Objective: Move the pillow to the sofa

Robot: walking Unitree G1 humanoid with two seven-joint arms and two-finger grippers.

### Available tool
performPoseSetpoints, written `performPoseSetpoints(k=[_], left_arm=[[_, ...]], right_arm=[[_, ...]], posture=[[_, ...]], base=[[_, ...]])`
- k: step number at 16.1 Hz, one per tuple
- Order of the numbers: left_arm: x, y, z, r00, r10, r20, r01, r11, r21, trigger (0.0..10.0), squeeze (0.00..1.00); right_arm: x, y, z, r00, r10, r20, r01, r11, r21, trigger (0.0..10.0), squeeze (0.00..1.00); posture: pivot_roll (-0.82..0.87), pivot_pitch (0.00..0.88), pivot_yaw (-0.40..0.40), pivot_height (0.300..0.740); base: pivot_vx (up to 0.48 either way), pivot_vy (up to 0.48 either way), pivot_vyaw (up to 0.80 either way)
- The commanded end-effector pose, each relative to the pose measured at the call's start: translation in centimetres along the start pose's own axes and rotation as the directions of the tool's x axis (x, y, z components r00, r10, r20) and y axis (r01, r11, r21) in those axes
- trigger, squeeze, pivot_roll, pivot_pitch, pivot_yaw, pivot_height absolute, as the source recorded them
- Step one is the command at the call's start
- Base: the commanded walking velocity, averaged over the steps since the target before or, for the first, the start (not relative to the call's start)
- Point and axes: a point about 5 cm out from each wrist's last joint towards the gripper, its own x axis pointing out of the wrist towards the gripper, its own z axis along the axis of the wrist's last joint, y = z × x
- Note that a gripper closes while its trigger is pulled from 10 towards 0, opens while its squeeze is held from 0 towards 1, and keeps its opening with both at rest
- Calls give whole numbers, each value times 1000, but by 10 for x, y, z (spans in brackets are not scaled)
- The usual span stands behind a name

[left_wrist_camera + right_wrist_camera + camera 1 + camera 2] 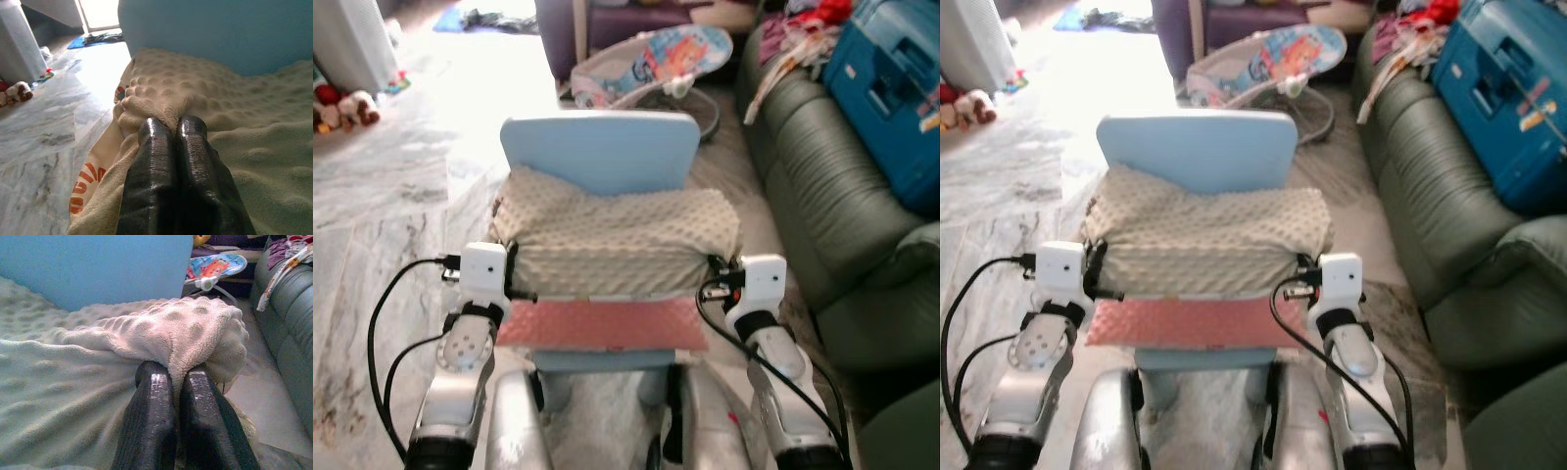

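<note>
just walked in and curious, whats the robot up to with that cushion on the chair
The robot has the cream dotted pillow pinched at both ends: the left end effector is shut on its left edge, the right end effector on its right edge. The pillow lies on a pink cushion on the light blue chair. The green sofa is to the robot's right.

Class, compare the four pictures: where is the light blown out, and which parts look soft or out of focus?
Eye views: the floor beyond the blue chair is washed out by daylight. Left wrist view: the black fingers blur against the pillow. Right wrist view: the near fingers are soft, the sofa dim.
</note>
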Motion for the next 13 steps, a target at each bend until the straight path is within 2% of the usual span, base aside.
performPoseSetpoints(k=[1, 5, 8, 10, 13], left_arm=[[-1, 0, -2, 999, -37, -18, 38, 999, 17, 10000, 0], [11, 7, -1, 998, -48, -33, 50, 997, 58, 10000, 0], [12, 9, -1, 998, -45, -32, 47, 997, 53, 10000, 0], [11, -2, -8, 996, -61, -59, 61, 998, 11, 10000, 0], [11, -13, -8, 994, -98, -52, 98, 995, -7, 10000, 0]], right_arm=[[0, -6, 8, 999, -12, 32, 12, 1000, -7, 10000, 0], [9, -8, 15, 998, -31, 51, 32, 999, -9, 10000, 0], [10, -10, 17, 998, -36, 59, 37, 999, -12, 10000, 0], [9, -9, 16, 998, -34, 54, 34, 999, -11, 10000, 0], [10, -10, 16, 998, -29, 56, 30, 999, -14, 10000, 0]], posture=[[37, 0, -58, 653], [30, 0, -60, 697], [26, 0, -60, 732], [25, 0, -66, 740], [24, 0, -68, 740]], base=[[0, 0, 0], [0, 0, 0], [0, 0, 0], [0, 0, 0], [0, 0, 0]])
